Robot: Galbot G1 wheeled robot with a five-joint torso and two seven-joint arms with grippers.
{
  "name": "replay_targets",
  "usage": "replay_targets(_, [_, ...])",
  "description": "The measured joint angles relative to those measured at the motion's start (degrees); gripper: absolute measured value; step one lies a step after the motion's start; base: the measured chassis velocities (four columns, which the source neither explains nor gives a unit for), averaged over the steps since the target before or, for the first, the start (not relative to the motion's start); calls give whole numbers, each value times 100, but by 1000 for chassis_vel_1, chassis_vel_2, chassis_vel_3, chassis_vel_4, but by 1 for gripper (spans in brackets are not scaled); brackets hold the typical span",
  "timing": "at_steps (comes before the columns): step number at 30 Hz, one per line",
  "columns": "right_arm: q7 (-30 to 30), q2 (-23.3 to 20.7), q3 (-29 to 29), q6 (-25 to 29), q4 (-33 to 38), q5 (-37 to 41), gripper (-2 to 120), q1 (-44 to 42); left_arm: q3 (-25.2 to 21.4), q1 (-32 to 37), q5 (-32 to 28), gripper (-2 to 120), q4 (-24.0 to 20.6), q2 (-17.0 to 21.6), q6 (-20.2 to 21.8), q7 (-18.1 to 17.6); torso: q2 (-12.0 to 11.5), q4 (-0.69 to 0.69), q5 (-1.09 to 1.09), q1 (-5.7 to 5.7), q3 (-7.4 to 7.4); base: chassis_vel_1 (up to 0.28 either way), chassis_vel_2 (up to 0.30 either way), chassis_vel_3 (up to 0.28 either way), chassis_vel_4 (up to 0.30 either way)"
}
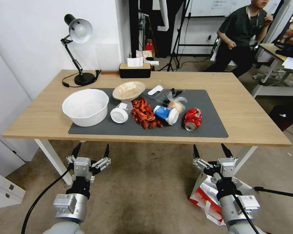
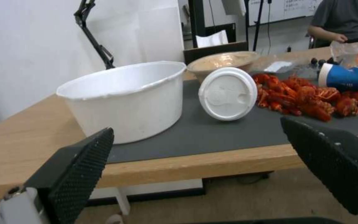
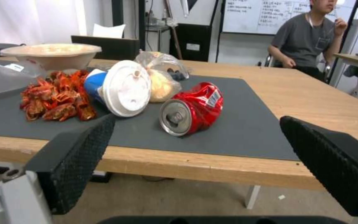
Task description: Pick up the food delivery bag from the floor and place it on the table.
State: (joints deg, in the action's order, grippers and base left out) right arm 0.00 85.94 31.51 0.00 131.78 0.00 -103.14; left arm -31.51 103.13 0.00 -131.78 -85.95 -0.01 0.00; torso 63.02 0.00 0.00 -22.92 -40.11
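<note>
From the head view, the table fills the middle of the frame, its dark mat crowded with a white bowl, a heap of red crayfish shells, a tipped blue cup and a crushed red can. Down at the lower right, the food delivery bag lies on the floor beside the table's white leg, partly behind the right arm; which way it points is hard to tell. The right gripper hangs above it with fingers spread, and the left gripper at lower left is spread too. The left wrist view brings the white bowl and a round white lid up close between wide-apart pads. The right wrist view faces the can and cup across the table edge, pads apart.
</note>
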Motion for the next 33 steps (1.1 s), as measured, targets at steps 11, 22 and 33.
replay_targets(11, [0,0,0,0,0,0,100,0,0,0,0,100,0,0,0,0,0,0,0,0,0,0,0,0,0])
replay_targets(22, [0,0,0,0,0,0,100,0,0,0,0,100,0,0,0,0,0,0,0,0,0,0,0,0,0])
replay_targets(33, [-579,-11,-464,-410,-564,537,100,808,-296,-305,-90,100,247,-224,-771,-95,0,6,5,0,-1,0,0,0,0])
